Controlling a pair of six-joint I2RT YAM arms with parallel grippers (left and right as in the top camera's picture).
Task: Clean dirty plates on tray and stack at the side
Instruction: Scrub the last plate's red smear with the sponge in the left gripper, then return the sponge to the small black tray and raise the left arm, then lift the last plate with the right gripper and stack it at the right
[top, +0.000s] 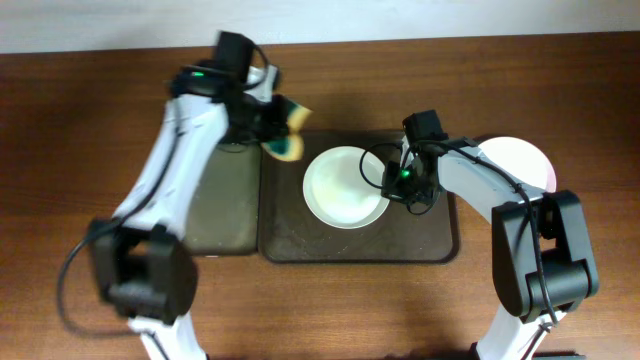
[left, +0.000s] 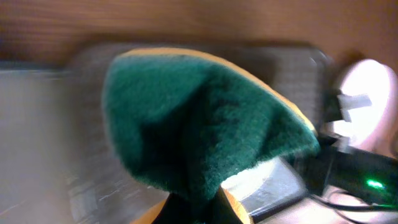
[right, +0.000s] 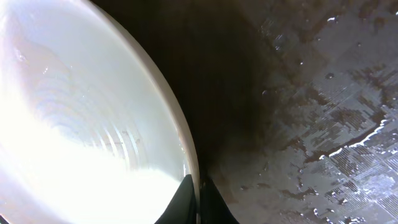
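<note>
Two plates are visible. One is a pale plate (top: 340, 190) lying flat in the middle of the dark brown tray (top: 300, 245). The other is a white plate (top: 520, 160) on the table beyond the tray's 3 o'clock edge. No third plate can be made out.

The right gripper (top: 400, 190) is clamped on the pale plate's rim at the plate's 3 o'clock point. In the right wrist view the fingertips (right: 214, 202) close on either side of the rim, with the plate's bowl (right: 81, 112) on one side and the wet tray floor (right: 323, 93) on the other.

The left gripper (top: 272, 130) is closed on a green and yellow sponge (top: 290, 148) and hangs over the tray's 11 o'clock corner, just beside the narrow black tray (top: 215, 210). In the left wrist view the sponge's green scouring face (left: 199, 118) shows fairly sharp in mid-frame, against a blurred background.

Key relation: in the overhead view the pale plate lies at about 4 o'clock from the sponge, near but not touching. The plate is round, so it has no long axis to align with. The right arm already steadies the plate, and the left arm carries the cleaning tool, but the next move probably calls for the sponge to be released into the narrow black tray. No red smear can be made out on this plate in these views.
</note>
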